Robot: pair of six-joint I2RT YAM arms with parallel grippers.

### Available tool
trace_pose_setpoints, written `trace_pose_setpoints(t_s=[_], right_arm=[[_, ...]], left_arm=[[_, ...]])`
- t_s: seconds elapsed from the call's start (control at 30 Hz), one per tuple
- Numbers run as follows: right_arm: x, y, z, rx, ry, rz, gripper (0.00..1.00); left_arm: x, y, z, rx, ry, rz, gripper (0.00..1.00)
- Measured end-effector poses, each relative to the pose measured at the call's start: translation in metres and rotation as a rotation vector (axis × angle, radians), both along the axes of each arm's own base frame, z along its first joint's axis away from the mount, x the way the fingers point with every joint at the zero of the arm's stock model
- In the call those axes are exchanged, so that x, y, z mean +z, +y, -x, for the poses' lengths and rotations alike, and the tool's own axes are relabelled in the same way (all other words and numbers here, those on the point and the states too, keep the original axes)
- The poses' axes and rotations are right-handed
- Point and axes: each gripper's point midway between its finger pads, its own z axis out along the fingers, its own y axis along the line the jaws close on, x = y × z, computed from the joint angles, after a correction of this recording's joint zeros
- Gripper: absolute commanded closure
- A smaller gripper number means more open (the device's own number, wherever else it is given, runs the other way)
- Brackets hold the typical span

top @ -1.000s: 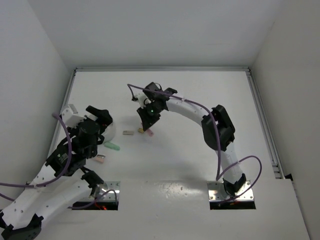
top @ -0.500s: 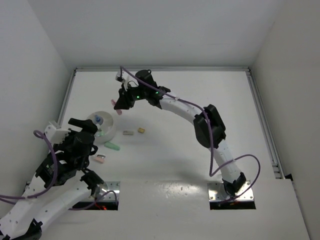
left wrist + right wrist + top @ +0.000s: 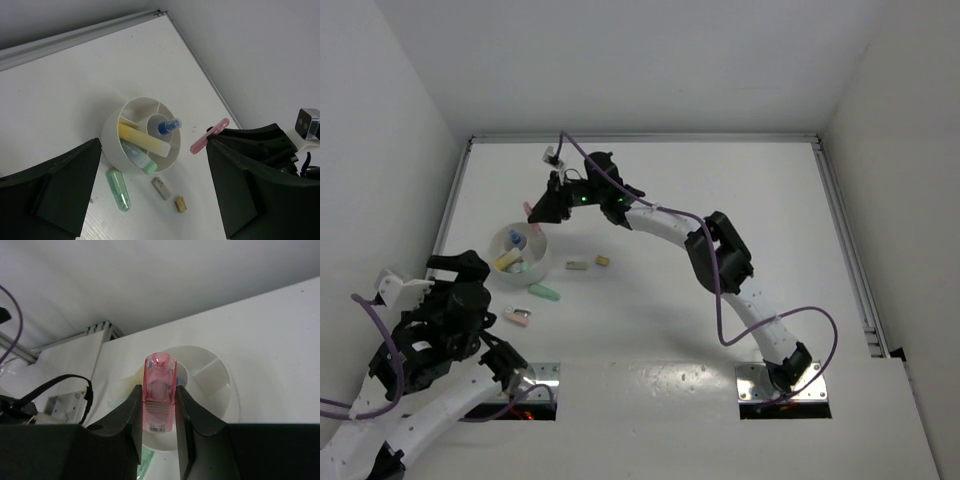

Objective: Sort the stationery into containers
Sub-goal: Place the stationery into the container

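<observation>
The white round bowl (image 3: 532, 268) (image 3: 111, 142) (image 3: 220, 390) has inner dividers. In it lie a yellow marker (image 3: 142, 140), a blue-tipped pen (image 3: 169, 126) and a green-capped marker (image 3: 141, 159). My right gripper (image 3: 538, 207) (image 3: 158, 390) is shut on a pink marker (image 3: 531, 209) (image 3: 209, 136) (image 3: 159, 400), held in the air over the bowl's far rim. My left gripper (image 3: 460, 268) (image 3: 154, 145) is open and empty, drawn back to the near left of the bowl.
On the table by the bowl lie a green marker (image 3: 545, 293) (image 3: 119, 190), a grey block (image 3: 577, 265) (image 3: 161, 188), a tan block (image 3: 603, 261) (image 3: 180, 203) and a small pink item (image 3: 520, 316). Side walls and a metal rail (image 3: 640, 138) bound the table.
My right arm has carried the pink marker left from the table's middle to above the bowl. My left arm has pulled back from the bowl toward the near left.
</observation>
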Motion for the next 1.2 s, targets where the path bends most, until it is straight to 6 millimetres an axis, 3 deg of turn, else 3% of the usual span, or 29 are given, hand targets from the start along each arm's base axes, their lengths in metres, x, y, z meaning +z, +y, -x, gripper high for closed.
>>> trace_pose_setpoints(t_s=[0.13,0.27,0.53,0.77,0.83,0.87,1.0,1.07,1.2], right_arm=[[0.008,0.006,0.012,0.038,-0.012,-0.036,1.00],[0.003,0.008,0.021,0.078,-0.008,-0.045,1.00],[-0.038,0.005,0.030,0.124,0.023,0.004,0.98],[-0.055,0.005,0.030,0.124,0.034,0.022,0.96],[-0.056,0.005,0.030,0.123,0.035,0.023,0.91],[-0.056,0.005,0.030,0.122,0.035,0.023,0.80],[-0.057,0.005,0.029,0.121,0.034,0.023,0.60],[-0.057,0.006,0.028,0.119,0.033,0.022,0.55],[-0.058,0.006,0.027,0.116,0.032,0.022,0.53]], left_arm=[[0.000,0.005,0.005,-0.005,-0.020,0.006,0.08],[0.000,0.007,0.009,-0.015,-0.042,0.023,0.08],[-0.006,0.000,0.003,-0.029,-0.008,-0.012,0.08],[-0.005,0.000,0.002,-0.029,-0.012,-0.011,0.08],[-0.004,0.000,0.002,-0.029,-0.018,-0.005,0.08],[-0.005,0.000,0.002,-0.029,-0.019,-0.004,0.08],[-0.005,-0.001,0.001,-0.029,-0.019,-0.005,0.08],[-0.005,-0.001,0.001,-0.031,-0.019,-0.007,0.08],[-0.004,-0.001,0.001,-0.032,-0.020,-0.007,0.08]])
